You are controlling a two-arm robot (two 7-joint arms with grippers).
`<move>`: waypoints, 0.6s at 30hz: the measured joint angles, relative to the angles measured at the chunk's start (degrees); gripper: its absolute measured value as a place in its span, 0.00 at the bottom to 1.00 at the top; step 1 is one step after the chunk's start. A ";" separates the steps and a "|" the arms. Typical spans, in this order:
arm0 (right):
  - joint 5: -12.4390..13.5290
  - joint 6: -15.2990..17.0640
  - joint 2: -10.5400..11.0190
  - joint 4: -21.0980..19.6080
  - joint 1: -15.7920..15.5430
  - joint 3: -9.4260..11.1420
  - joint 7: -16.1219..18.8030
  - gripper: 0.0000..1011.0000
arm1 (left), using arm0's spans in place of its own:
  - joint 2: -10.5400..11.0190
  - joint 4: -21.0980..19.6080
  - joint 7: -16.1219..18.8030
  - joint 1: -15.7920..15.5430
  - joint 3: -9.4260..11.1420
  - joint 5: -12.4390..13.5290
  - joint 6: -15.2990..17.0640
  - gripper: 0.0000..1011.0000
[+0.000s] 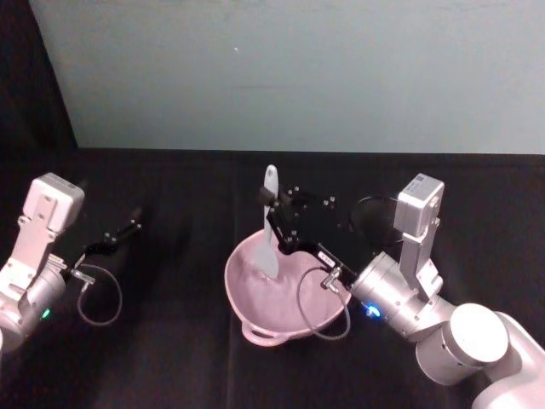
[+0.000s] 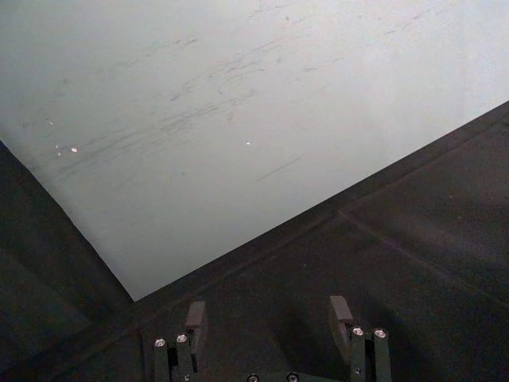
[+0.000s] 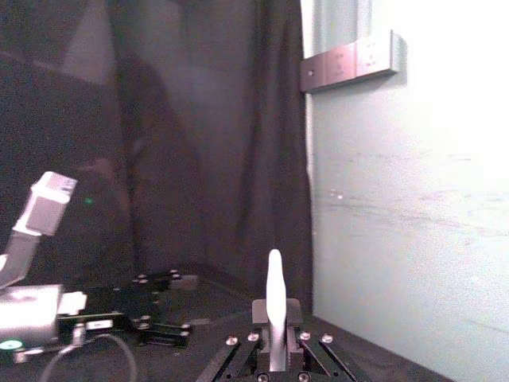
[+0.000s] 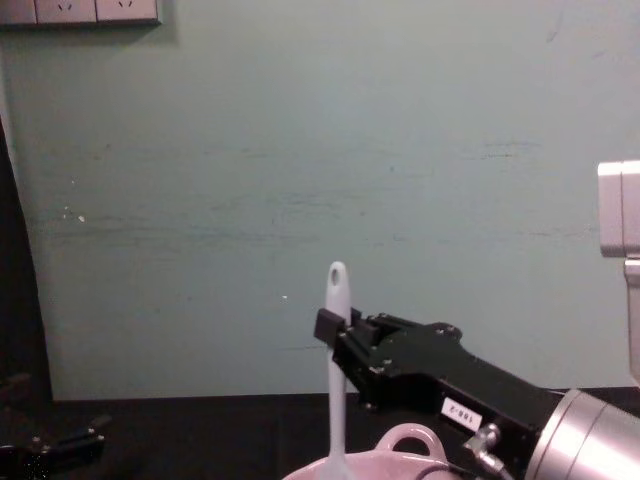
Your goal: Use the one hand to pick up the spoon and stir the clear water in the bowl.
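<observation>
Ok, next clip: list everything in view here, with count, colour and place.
spoon: one, white, upright, head down in the bowl
bowl: one, pale pink, table centre
round container: one, black, beyond the right arm, dim
table: one, black cloth
wall: one, pale green, behind the table
sockets: three, white, high on the wall
left gripper: one, black, open, parked at table's left
right gripper: one, black, shut on the spoon, over the bowl
</observation>
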 joint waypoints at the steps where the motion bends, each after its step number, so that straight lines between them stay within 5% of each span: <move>1: -0.43 -0.11 0.04 0.28 0.33 0.30 -0.50 0.12 | 0.00 0.00 0.00 0.00 0.00 0.00 0.00 0.99; 18: -3.07 3.31 3.80 -4.31 -2.12 4.01 -4.28 0.12 | 0.00 0.00 0.00 0.00 0.00 0.00 0.00 0.99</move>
